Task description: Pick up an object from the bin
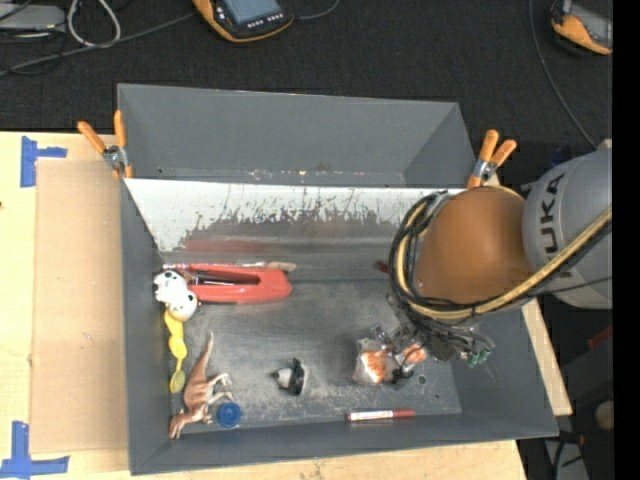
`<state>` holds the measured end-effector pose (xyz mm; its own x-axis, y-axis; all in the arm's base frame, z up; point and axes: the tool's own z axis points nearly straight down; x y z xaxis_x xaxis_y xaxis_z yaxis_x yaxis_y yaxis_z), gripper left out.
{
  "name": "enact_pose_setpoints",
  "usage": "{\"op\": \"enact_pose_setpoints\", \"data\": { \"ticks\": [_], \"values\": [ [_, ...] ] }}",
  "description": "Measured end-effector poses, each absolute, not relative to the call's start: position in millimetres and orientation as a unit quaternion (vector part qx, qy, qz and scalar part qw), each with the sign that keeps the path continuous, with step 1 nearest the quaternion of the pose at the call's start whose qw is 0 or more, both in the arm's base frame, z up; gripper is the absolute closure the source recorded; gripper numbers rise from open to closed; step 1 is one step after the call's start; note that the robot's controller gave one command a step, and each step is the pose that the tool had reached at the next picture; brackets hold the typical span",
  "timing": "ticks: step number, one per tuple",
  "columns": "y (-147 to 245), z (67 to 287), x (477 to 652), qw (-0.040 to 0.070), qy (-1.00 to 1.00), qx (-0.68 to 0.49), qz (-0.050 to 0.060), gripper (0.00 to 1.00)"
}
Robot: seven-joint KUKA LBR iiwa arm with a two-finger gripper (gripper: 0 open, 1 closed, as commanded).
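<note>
While the arm comes in over the right wall, the gripper [402, 353] sits low on the floor of the bin [300, 158], toward the near right corner. It lies under the arm's orange cover [470, 248] and its loop of cables.

Just beside the gripper on its left, and apparently touching it, lies a small orange-and-white object [372, 366]. Its kind cannot be made out. Whether the tool is apart, together or clamped on that object cannot be told, as the working end merges with the object and is masked by wrist hardware. No object is confirmed as held.

Other contents noted:
- A thin red pen [381, 416] lies along the near wall, near the gripper.
- A small black-and-white piece [292, 376] lies mid-floor, toward the near wall.
- Along the left wall, well apart from the gripper, lie a red stapler-like tool [240, 286], a white ball with black spots [172, 290], a yellow strip [177, 343], a toy dinosaur [200, 388] and a blue cap [229, 414].

Assessment: the step in hand appears to be the grasp at floor level, and the lift is not yet made. The next move calls for a firm hold on the orange-and-white object. A straight rise should follow, keeping clear of the right wall and leaving the red pen undisturbed.
</note>
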<state>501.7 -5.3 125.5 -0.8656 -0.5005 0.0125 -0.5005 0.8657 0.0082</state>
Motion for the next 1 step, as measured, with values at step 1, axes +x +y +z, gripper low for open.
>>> {"op": "enact_pose_setpoints", "data": {
  "ticks": [1],
  "values": [
    [3.8,201.3,519.0,0.008,-0.97,0.241,-0.002,1.0]
  ]
}}
